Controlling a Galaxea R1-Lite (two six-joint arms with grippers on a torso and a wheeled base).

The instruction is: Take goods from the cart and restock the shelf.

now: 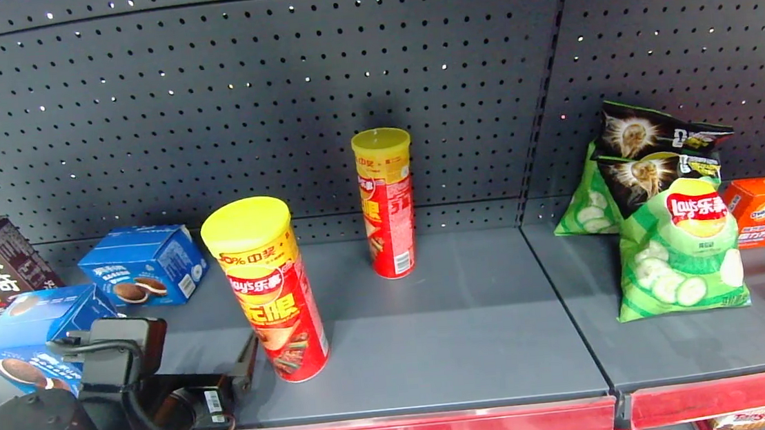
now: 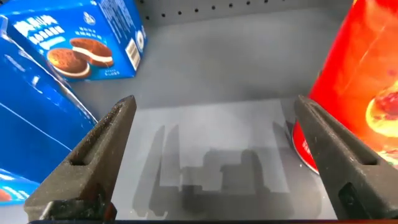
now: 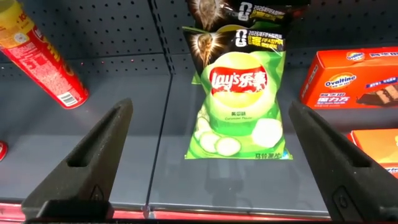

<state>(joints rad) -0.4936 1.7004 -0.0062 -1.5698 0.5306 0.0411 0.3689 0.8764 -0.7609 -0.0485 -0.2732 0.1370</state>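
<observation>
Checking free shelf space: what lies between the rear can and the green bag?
Nothing stands there: bare shelf runs from the rear can to the green bag, crossed by a panel seam. The head view shows it.

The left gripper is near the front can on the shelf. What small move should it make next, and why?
Probably nudge the front can a little further right with the left gripper, toward the rear can. Its jaws stand open with nothing between them, and the front can already stands upright on the shelf beside it, so it just needs a push into place.
</observation>
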